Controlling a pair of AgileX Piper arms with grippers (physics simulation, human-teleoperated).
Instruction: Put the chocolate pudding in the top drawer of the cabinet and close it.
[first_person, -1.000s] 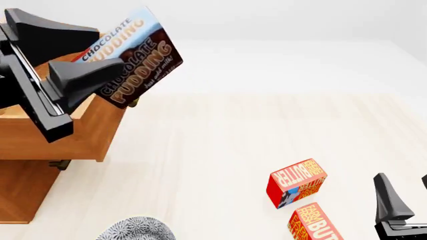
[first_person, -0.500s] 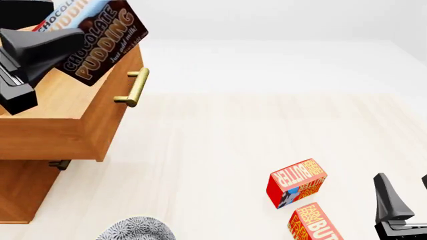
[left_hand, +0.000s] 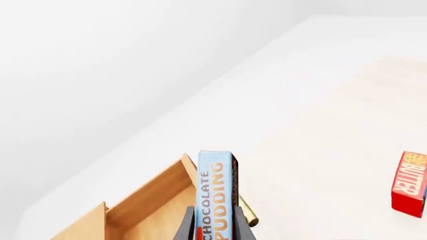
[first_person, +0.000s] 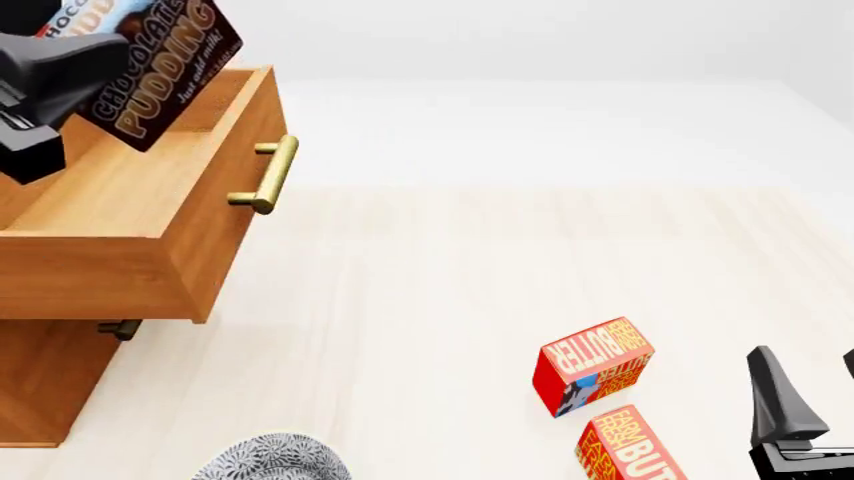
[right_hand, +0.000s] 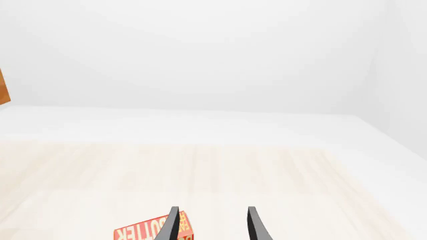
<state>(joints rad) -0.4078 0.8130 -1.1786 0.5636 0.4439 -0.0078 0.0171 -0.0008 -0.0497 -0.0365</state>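
The chocolate pudding (first_person: 147, 65), clenched in the left hand (first_person: 54, 75), has been carried back over the open top drawer (first_person: 160, 190) (handle now uncovered); lowering seems next. The right hand (first_person: 801, 400) is parked released by the butter boxes (first_person: 594, 375).

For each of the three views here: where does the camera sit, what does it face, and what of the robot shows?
Front view: fixed above and behind the arms, facing the open top drawer; left gripper and right gripper show.
Left wrist view: behind the jaws clamping the chocolate pudding.
Right wrist view: behind open, empty jaws, facing the table.
Shared: a butter box appears in all three views.
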